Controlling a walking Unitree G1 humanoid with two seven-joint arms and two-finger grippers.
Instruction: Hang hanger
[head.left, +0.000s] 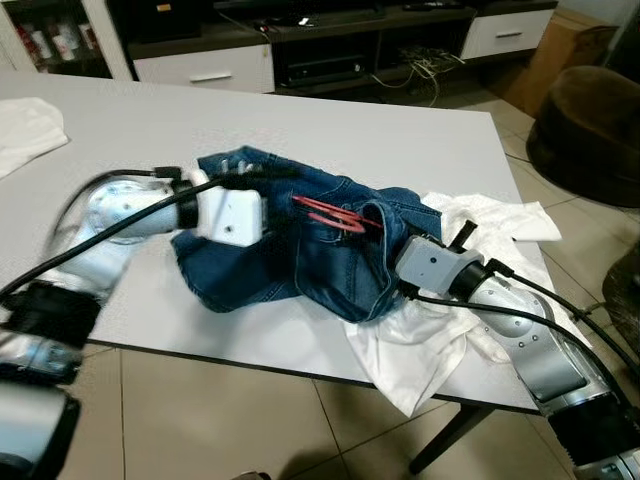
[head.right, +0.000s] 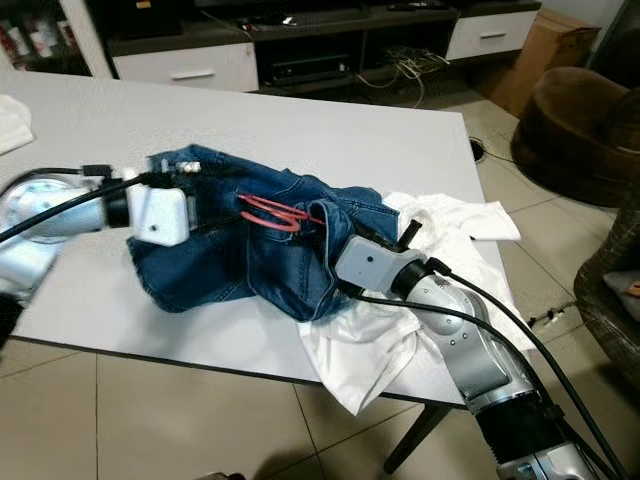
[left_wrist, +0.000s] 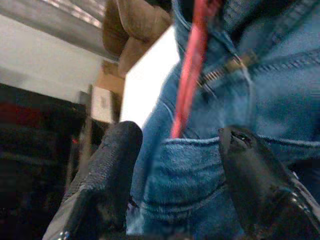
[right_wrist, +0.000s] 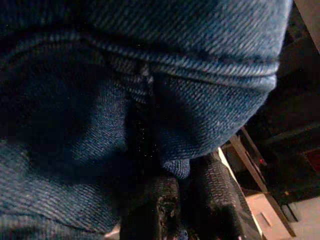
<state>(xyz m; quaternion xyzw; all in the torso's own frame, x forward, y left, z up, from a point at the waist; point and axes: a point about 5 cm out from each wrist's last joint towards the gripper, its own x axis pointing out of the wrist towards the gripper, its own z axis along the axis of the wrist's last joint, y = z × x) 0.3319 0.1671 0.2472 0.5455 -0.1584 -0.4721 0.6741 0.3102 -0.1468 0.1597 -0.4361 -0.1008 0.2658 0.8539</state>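
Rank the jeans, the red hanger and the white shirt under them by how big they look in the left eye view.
1. Jeans
2. White shirt, partly covered, so unsure
3. Red hanger

Head eyes overlook the table (head.left: 300, 130); wrist cameras press near the jeans (left_wrist: 210, 165).

On the table (head.left: 400, 140): one pair of jeans (head.left: 260, 265), one red hanger (head.left: 330, 215), two white cloths (head.left: 440, 320).

No readable text, label, brand or number shows anywhere. The bottles (head.left: 48, 42) on the shelf at eleven o'clock may carry labels, but they are too small and blurred to read.
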